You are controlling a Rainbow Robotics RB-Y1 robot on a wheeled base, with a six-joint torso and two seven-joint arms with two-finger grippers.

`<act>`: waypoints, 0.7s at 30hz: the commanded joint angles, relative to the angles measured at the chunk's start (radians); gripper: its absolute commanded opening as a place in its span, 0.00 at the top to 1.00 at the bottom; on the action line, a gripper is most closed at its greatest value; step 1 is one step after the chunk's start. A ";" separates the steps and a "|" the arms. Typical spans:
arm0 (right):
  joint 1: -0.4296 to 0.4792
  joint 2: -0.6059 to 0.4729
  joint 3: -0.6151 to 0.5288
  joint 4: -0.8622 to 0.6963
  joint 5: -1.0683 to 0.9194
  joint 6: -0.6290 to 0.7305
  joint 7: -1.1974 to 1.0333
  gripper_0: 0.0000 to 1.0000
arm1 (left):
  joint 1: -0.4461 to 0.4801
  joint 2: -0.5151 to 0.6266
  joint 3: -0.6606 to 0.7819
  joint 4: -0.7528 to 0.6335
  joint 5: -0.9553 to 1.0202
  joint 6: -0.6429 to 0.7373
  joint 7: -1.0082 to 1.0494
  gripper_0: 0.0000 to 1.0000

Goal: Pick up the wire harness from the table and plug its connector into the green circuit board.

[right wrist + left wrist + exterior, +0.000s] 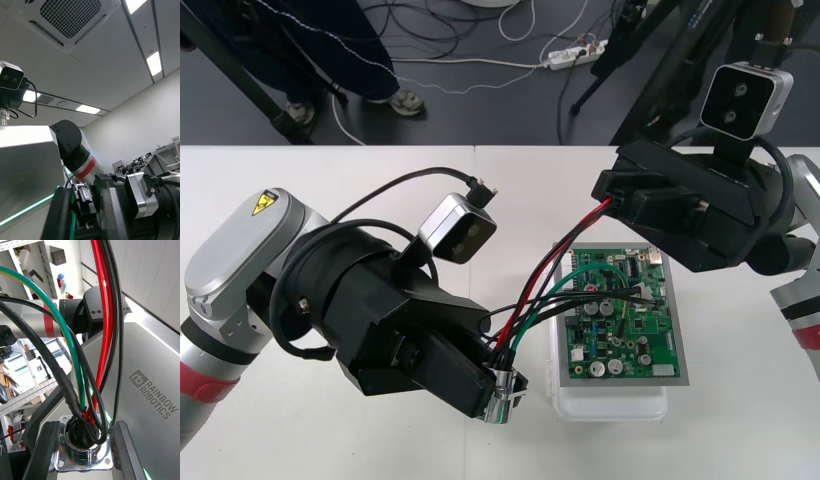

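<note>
- Harness [508, 348] strung between the two grippers, over the left side of the green circuit board [625, 340].
- The left gripper [498, 392] is held high beside the board's near-left corner. Its jaws are clamped on the round metal socket [84, 450].
- In the left wrist view, the black fingers [41, 453] press against the socket's flange from both sides. Red, green and black wires rise out of it.
- The right gripper [612, 200] hangs above the board's far-left corner, tilted upward. Its jaws are closing on the harness's other end: red and black wires run straight in between the fingertips.
- I can't make out the plug itself.
- The board and its base rest on the light table [740, 430].
</note>
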 commanded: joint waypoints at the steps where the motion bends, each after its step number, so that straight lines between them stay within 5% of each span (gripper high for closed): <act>1: -0.033 0.014 0.014 -0.036 -0.017 0.001 -0.036 1.00 | -0.021 -0.021 -0.011 -0.040 0.018 -0.023 -0.038 1.00; 18: -0.032 0.012 0.014 -0.036 -0.018 0.001 -0.031 1.00 | -0.016 -0.021 -0.011 -0.043 0.018 -0.023 -0.038 0.96; 19: -0.032 0.012 0.014 -0.036 -0.018 0.001 -0.031 1.00 | -0.016 -0.021 -0.011 -0.043 0.018 -0.023 -0.038 0.71; 20: -0.033 0.011 0.014 -0.036 -0.018 0.001 -0.034 1.00 | -0.016 -0.021 -0.011 -0.043 0.018 -0.023 -0.039 0.28; 21: -0.032 0.011 0.014 -0.036 -0.018 0.001 -0.033 1.00 | -0.015 -0.021 -0.011 -0.043 0.018 -0.023 -0.042 0.10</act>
